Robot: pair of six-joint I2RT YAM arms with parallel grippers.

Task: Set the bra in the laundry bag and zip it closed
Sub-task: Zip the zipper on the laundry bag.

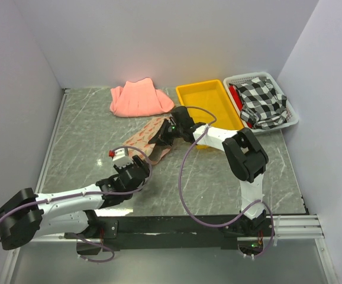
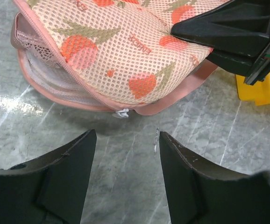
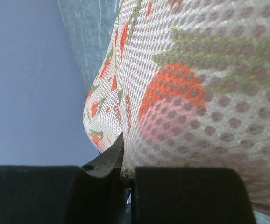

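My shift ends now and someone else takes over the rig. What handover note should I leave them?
Left gripper: open, holding nothing, low over the table, just short of the white zip pull.
Right gripper: shut on the laundry bag, pinching its mesh.
Things: the laundry bag lies mid-table. No bra lies out in the open. It is likely inside the bag, though not plainly visible.
Done: bagging, apparently.
Left: in the left wrist view the zip gapes to the left of the pull, so grip the pull and draw it closed.
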